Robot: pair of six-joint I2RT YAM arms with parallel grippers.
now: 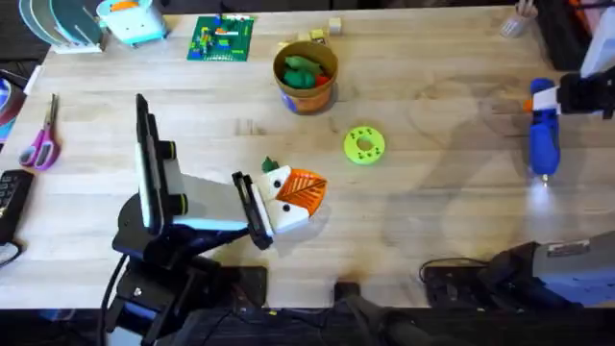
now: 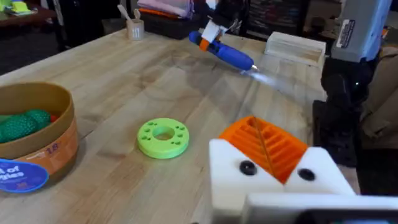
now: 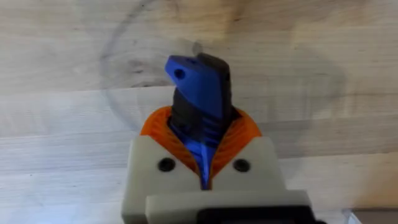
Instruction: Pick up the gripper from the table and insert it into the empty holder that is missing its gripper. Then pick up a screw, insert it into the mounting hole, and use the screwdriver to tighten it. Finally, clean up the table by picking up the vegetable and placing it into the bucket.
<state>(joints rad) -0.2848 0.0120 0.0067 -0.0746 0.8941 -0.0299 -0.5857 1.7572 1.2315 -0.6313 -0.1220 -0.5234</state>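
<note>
Right gripper [image 3: 205,158], at 3 o'clock on the surface [image 1: 452,192] in the overhead view: orange-padded fingers clamped on the blue screwdriver [image 1: 543,135]. Its long axis runs roughly 12 to 6, narrow tip toward 6, with a small patch of light on the wood just beyond the tip. The tool looks lifted clear of the wood, though I cannot tell by how much.

Left gripper [image 1: 293,197] sits low near centre, its orange ribbed pads drawn together and nothing seen between them. Lime green disc [image 1: 364,144] lies near it at about 1 o'clock. A small dark green bit shows just beside the fingers at 11 o'clock; too small to identify.

Bucket [image 1: 306,79] stands at 12 o'clock from the left gripper, with green toy pieces [image 1: 302,71] already inside.

Judgement: the screwdriver is well apart from the centre, at 3 o'clock of it. The right arm carries it, so driving a screw means swinging the tip toward 9 o'clock. Loose gripper, holder and screw not made out.
</note>
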